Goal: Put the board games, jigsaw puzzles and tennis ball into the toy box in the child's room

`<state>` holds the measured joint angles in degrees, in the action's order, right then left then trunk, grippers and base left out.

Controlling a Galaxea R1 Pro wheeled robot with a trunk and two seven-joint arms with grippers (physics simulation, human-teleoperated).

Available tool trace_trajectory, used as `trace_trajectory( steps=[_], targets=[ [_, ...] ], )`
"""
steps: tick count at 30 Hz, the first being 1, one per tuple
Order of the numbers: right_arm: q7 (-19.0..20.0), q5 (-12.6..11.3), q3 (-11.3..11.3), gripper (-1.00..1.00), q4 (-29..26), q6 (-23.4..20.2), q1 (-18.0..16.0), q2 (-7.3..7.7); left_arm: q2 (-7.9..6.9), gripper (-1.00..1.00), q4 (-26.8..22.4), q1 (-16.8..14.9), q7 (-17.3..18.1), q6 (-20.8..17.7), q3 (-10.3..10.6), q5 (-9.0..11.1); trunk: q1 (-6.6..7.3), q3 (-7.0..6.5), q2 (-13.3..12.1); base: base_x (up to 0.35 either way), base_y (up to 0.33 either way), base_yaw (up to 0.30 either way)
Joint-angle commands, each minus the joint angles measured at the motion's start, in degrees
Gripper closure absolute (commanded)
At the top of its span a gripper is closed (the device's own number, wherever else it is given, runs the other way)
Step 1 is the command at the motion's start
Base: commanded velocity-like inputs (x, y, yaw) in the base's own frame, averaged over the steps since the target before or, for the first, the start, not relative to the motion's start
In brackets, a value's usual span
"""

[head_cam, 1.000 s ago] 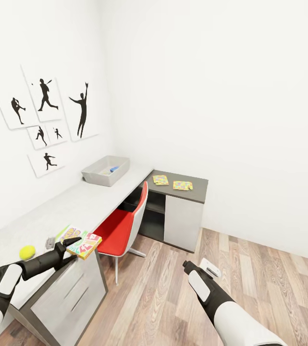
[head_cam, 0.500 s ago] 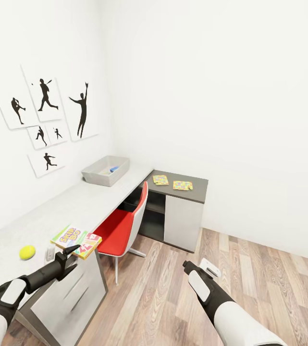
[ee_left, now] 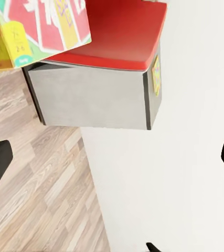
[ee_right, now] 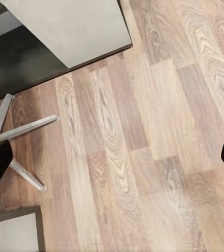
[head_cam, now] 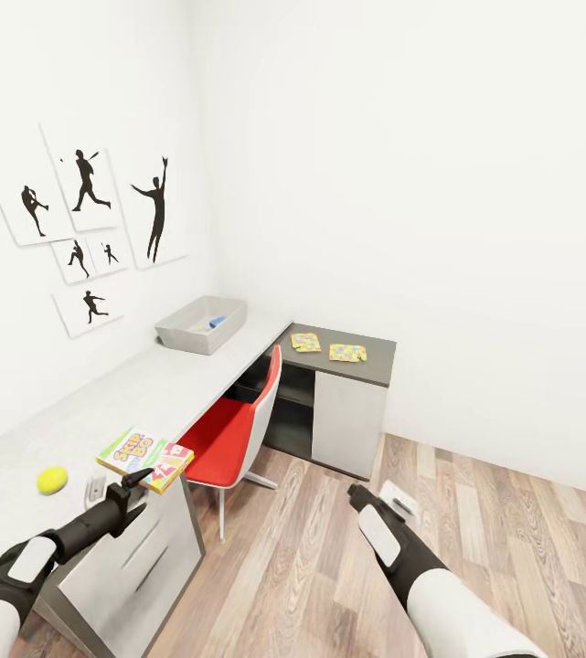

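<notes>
— Desk first: what's on that long pale grey L-shaped tabletop (head_cam: 160,388)?

— Near its front end, a small yellow-green tennis ball (head_cam: 52,479), and just beside it a green Skip-Bo game box (head_cam: 132,450) with red cards printed on it (head_cam: 168,465), which juts over the edge. Farther along sits the light grey toy bin with sloping sides (head_cam: 199,325), something blue inside it that I can't make out.

— And the corner?

— A dark-topped cabinet (head_cam: 377,356) carries two bright puzzle-patterned sheets, one (head_cam: 305,342) near the other (head_cam: 347,352), not touching. A red chair (head_cam: 230,437) is tucked under the desk. White walls, black sports silhouette pictures (head_cam: 87,228), wood-plank floor (head_cam: 329,567).

— The arms?

— Left black gripper (head_cam: 137,482) hangs at the desk's front edge by the card box, fingers spread, nothing between them. Right gripper (head_cam: 355,498) is out over the floor, likewise spread and empty.
</notes>
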<state>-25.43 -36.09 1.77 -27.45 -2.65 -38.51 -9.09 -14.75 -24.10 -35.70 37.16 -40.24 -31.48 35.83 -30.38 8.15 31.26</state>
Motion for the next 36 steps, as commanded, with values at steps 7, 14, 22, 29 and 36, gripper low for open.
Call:
trace_trajectory(
  steps=[7,14,22,29,36],
  targets=[
    [-0.4,-0.5,0.2,-1.0,-9.9,-1.0,0.0,0.04,0.14,-1.0,2.4,-0.1,0.1,3.4,-0.2,0.0,-0.02,0.11,0.1,0.0,0.0,0.0],
    [-0.4,-0.4,0.3,-1.0,-12.7,-3.9,0.0,0.05,0.1,-1.0,2.8,-0.1,0.3,3.9,-0.2,0.1,-0.02,0.11,0.1,0.0,0.0,0.0],
    [0.3,-0.3,0.3,-1.0,-13.3,-6.2,0.0,-0.03,-0.04,-1.0,2.9,-0.1,0.5,3.6,-0.3,0.1,-0.02,0.11,0.1,0.0,0.0,0.0],
    [0.6,-0.3,0.4,-1.0,-14.0,-7.4,0.0,-0.05,-0.19,-1.0,2.9,-0.1,0.5,3.4,-0.3,0.2,-0.02,0.11,0.1,0.0,0.0,0.0],
    [1.8,-0.7,1.8,-1.0,-27.3,-15.6,3.7,-0.01,-0.35,-1.0,2.9,-0.1,0.5,3.1,-0.3,0.2,-0.02,0.11,0.1,0.0,0.0,0.0]
  ],
)
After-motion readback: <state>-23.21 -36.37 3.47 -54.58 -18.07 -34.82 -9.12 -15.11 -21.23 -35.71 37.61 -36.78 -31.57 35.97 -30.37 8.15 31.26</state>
